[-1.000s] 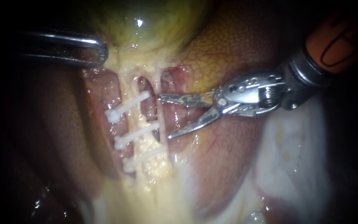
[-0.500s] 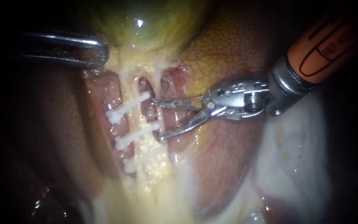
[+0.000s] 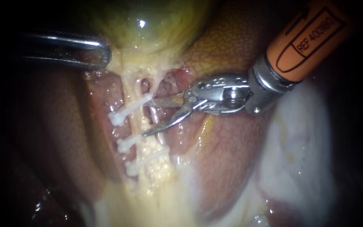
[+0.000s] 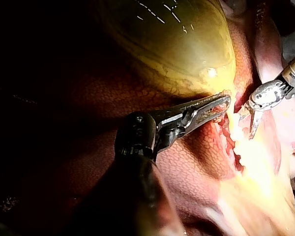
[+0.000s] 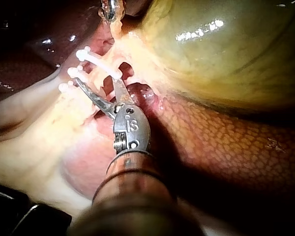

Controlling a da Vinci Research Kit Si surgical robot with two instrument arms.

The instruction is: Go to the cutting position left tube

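Note:
The left tube (image 3: 136,122) runs pale yellow down from the gallbladder (image 3: 148,21) and carries three white clips: top (image 3: 129,108), middle (image 3: 132,141) and lowest (image 3: 143,162). My right instrument (image 3: 145,118) comes in from the upper right with its blades open. Their tips touch the left tube's right edge between the top and middle clips, and the thinner right tube (image 3: 159,122) lies within the gap. The right wrist view shows the same open blades (image 5: 97,81) beside the clips (image 5: 96,59). My left instrument (image 3: 101,52) is shut on tissue at the gallbladder's neck (image 4: 223,110).
Mottled brown liver (image 3: 232,46) lies right of the gallbladder and under the right instrument's shaft. Pink tissue (image 3: 227,159) and pale fatty tissue (image 3: 299,159) fill the lower right. A dark window (image 3: 144,84) opens between the two tubes above the top clip.
My right instrument has slid left, from right of the thin tube until its open blades reach the clipped left tube. The left instrument has held still.

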